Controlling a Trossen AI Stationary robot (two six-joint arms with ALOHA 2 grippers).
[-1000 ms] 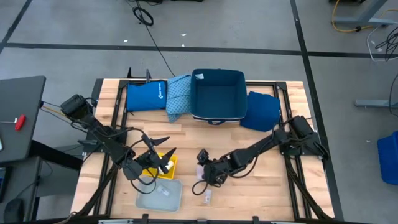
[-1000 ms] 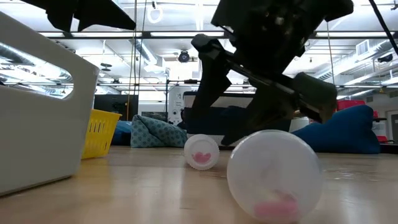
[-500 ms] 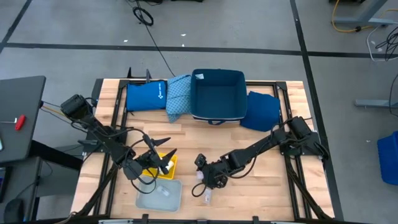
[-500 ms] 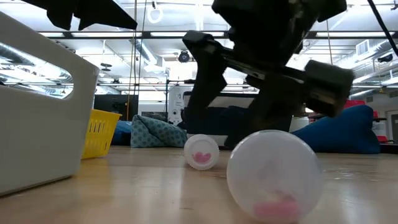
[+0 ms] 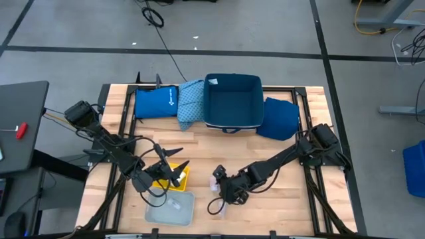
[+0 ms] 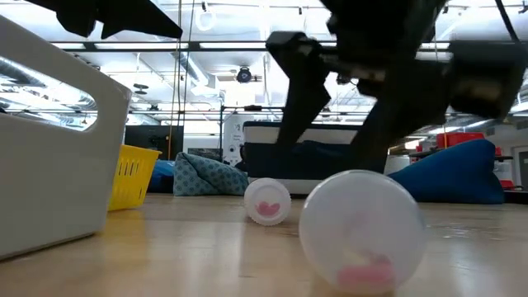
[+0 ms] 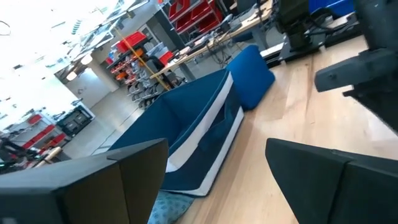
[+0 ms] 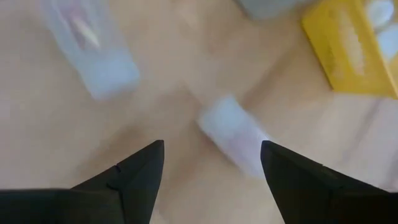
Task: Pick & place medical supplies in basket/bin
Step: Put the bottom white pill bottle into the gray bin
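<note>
We have the right tool [image 5: 219, 188] open, low over the counter [image 5: 279, 209] at lower centre of the high view. The nearer vial [image 8: 233, 135] lies just ahead of its tips, slightly off their centreline, long axis slanted across the gap. A second vial [image 8: 93, 53] sits farther off at upper left. The left tool [image 5: 174, 166] hangs open over the yellow bin [image 5: 180, 176], so the right arm is nearer. The white bin [image 5: 170, 209] stands close by; the counter's near edge is close too.
</note>
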